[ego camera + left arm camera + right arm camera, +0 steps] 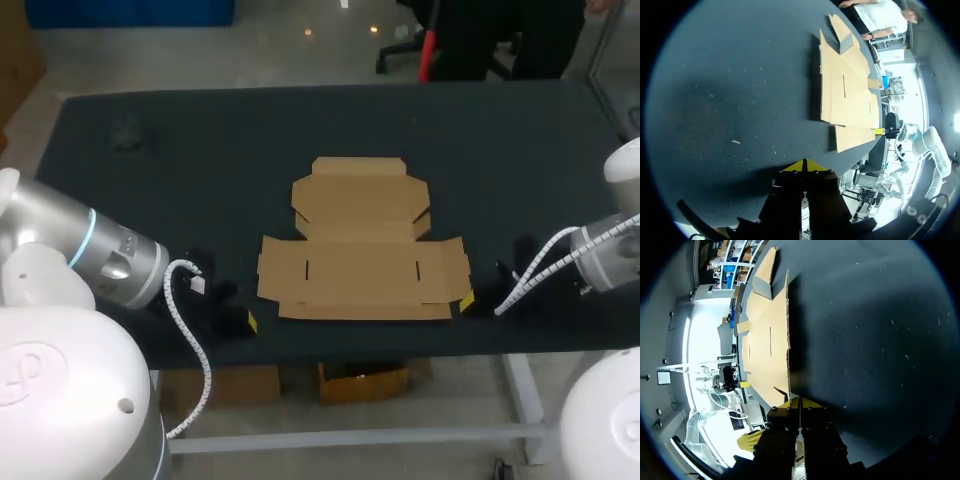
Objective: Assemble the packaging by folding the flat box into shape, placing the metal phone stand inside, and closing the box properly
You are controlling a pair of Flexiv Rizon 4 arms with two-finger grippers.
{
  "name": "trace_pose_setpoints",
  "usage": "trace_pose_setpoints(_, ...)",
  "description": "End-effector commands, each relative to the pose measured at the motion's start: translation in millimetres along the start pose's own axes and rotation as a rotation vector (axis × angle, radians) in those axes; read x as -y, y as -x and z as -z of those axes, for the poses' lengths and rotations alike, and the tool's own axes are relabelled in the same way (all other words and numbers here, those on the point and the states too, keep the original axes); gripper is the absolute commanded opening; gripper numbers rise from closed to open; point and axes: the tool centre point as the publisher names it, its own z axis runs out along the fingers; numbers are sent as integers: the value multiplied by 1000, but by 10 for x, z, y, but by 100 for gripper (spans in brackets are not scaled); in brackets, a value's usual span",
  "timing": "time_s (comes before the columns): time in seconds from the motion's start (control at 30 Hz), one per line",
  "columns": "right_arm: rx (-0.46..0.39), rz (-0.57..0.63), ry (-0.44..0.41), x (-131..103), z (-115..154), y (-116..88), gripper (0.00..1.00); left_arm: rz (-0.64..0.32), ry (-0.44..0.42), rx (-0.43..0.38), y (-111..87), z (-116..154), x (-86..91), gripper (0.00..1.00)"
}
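The flat brown cardboard box (360, 240) lies unfolded in the middle of the black table, with its flaps spread out. My left gripper (250, 321) rests low at the table's front edge, a little left of the box's near left corner, shut and empty. In its own view the yellow tips (805, 165) meet, and the cardboard (847, 95) lies ahead of them. My right gripper (467, 300) sits just off the box's near right corner, shut on nothing. Its tips (799, 402) are pressed together with the cardboard (767, 340) close ahead. I see no metal phone stand that I can name with certainty.
A small dark lump (127, 132) sits on the table (520, 150) at the far left; I cannot tell what it is. Bare black tabletop surrounds the box on all sides. The table's front edge runs just behind both grippers.
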Motion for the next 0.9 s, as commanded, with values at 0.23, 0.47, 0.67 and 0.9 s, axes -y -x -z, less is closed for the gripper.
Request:
trace_pose_setpoints(0.23,-5,-2,-17,-37,-50,-1,0,-10,7,-24,-39,-31,19,0)
trace_pose_setpoints(0.47,-9,-5,-24,-25,-83,-24,0,-16,12,-39,-80,-50,32,0)
trace_pose_setpoints(0.67,-12,-20,-23,36,-77,-1,0,-17,14,-43,-81,-53,28,0)
trace_pose_setpoints(0.9,-12,-29,-28,82,-93,-20,0,-21,18,-55,-69,-79,12,0)
